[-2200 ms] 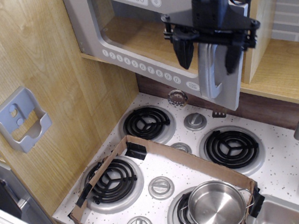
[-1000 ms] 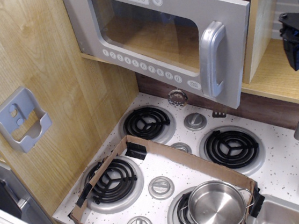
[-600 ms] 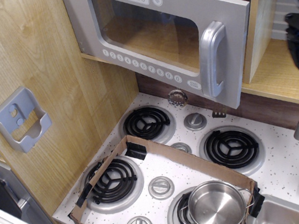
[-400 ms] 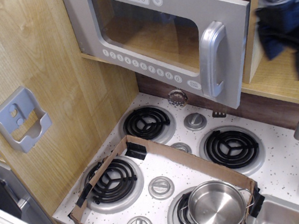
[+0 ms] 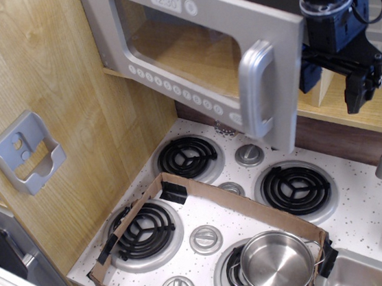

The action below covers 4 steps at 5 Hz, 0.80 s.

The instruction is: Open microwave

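Here the microwave (image 5: pixel 194 53) fills the top middle of the frame. Its door looks light, hard and easy to swing. Best hold: the chunky handle (image 5: pixel 256 87). The gripper (image 5: pixel 339 79), just right, is spread and empty.

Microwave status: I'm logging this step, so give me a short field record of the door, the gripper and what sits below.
microwave: grey toy unit, door swung partly open, hinged at its left
handle: vertical grey bar at the door's right edge, nothing gripping it
gripper: right of the door's free edge, fingers pointing down and spread, holding nothing
contact with door: cannot tell
steel pot: on the front right burner
cardboard strip: standing across the stovetop
wall bracket: on the left panel
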### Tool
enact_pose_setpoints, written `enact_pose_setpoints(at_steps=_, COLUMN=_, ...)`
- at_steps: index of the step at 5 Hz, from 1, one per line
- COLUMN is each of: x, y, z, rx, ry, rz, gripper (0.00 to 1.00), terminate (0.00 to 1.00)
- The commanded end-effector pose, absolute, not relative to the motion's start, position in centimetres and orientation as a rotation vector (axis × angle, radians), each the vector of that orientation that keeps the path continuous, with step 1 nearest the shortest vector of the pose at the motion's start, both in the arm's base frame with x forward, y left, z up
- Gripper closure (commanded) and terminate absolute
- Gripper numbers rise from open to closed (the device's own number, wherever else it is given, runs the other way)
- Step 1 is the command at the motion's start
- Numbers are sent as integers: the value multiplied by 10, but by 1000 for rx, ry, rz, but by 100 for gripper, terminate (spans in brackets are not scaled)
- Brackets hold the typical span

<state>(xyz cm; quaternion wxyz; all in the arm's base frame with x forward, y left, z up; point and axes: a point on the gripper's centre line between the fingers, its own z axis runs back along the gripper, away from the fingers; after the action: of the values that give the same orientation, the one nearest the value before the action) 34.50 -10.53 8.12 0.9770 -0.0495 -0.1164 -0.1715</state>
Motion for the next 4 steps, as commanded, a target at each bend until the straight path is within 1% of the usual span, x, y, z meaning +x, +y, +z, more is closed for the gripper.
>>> enact_pose_setpoints(at_steps=1, x=297, y=-101, z=110, rx=-65, ry=-236, rz=-169, gripper=0, terminate=0)
enact_pose_setpoints(at_steps=2, x=276, y=-84, z=100, rx=-49, ry=-222, rz=-101, gripper=0, terminate=0)
enact_pose_setpoints(at_steps=3, x=290, y=-73, z=108, rx=-51, ry=-214, rz=-88, gripper=0, terminate=0)
enact_pose_setpoints(at_steps=4, x=286, y=-52, z=97, rx=-64, ry=-201, rz=-79, gripper=0, terminate=0)
